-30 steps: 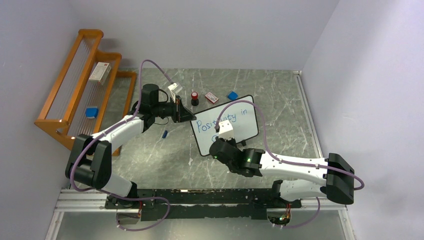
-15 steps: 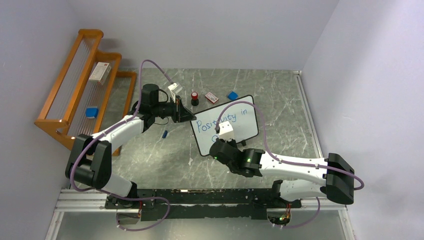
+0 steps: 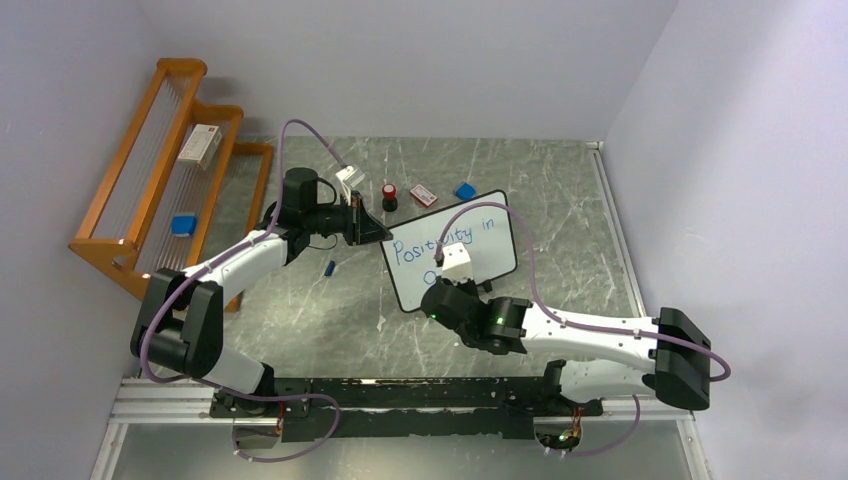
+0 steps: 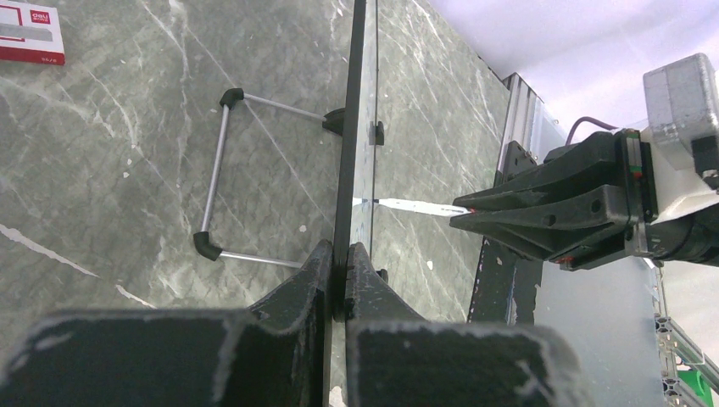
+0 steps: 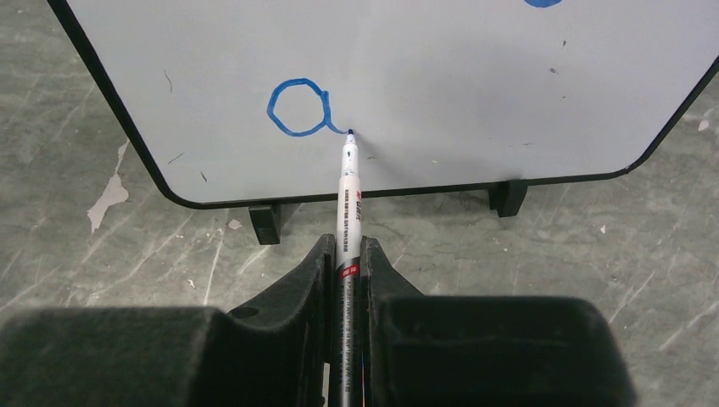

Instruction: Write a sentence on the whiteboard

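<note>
The whiteboard (image 3: 492, 258) stands tilted on the marble table, black-framed, with small black feet (image 5: 265, 222). My left gripper (image 3: 376, 231) is shut on its left edge; in the left wrist view the jaws (image 4: 342, 256) pinch the thin black frame (image 4: 349, 127). The sentence (image 3: 445, 238) reads "Positivity in" in blue on the top line. My right gripper (image 5: 345, 248) is shut on a white marker pen (image 5: 350, 195). The pen's blue tip touches the board at the tail of a blue letter "a" (image 5: 297, 108) on the lower line. The marker tip (image 4: 407, 204) also meets the board in the left wrist view.
A wooden rack (image 3: 150, 190) stands at the left with a white box (image 3: 200, 145) and a blue block (image 3: 182, 225). Behind the board lie a red-capped bottle (image 3: 389, 195), a red-white box (image 3: 423, 195) and a blue block (image 3: 465, 190). A blue cap (image 3: 330, 267) lies left of the board.
My right gripper with the marker has crept slightly to the right along the board's lower line. The left arm and the board have not moved.
</note>
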Controlling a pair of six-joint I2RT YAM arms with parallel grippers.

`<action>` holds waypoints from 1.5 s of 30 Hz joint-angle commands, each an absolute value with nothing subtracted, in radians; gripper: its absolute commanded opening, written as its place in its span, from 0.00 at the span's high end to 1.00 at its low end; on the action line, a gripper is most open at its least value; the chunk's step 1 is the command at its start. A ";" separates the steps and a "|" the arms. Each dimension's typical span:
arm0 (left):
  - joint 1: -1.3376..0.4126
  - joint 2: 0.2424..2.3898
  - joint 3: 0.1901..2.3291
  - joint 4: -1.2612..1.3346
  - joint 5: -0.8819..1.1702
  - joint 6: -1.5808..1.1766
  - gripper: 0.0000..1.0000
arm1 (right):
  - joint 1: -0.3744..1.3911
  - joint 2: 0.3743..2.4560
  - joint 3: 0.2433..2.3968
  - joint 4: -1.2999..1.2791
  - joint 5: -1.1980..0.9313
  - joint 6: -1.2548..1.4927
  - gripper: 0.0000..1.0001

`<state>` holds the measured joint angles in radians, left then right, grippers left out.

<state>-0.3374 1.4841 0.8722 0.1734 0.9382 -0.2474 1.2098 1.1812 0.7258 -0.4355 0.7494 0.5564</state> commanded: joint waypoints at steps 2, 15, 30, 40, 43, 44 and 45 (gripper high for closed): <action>-0.340 1.502 0.867 0.110 0.874 -0.209 0.95 | 1.205 1.111 0.706 -0.414 0.785 0.575 1.00; -0.341 1.502 0.867 0.109 0.876 -0.208 0.95 | 1.184 1.095 0.700 -0.378 0.823 0.564 1.00; -0.341 1.505 0.867 0.108 0.878 -0.207 0.95 | 1.159 1.129 0.695 -0.330 0.800 0.546 1.00; -0.341 1.505 0.867 0.109 0.878 -0.208 0.95 | 1.150 1.146 0.697 -0.311 0.771 0.526 1.00; -0.341 1.505 0.867 0.110 0.878 -0.209 0.95 | 1.149 1.147 0.698 -0.300 0.760 0.514 1.00; -0.341 1.505 0.867 0.110 0.878 -0.209 0.95 | 1.149 1.149 0.699 -0.299 0.757 0.511 1.00; -0.341 1.504 0.867 0.110 0.879 -0.209 0.95 | 1.149 1.149 0.699 -0.297 0.752 0.507 1.00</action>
<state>-0.3374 1.4841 0.8722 0.1730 0.9382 -0.2474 1.1572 1.1397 0.7082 -0.3481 0.7666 0.5159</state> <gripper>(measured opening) 0.079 0.150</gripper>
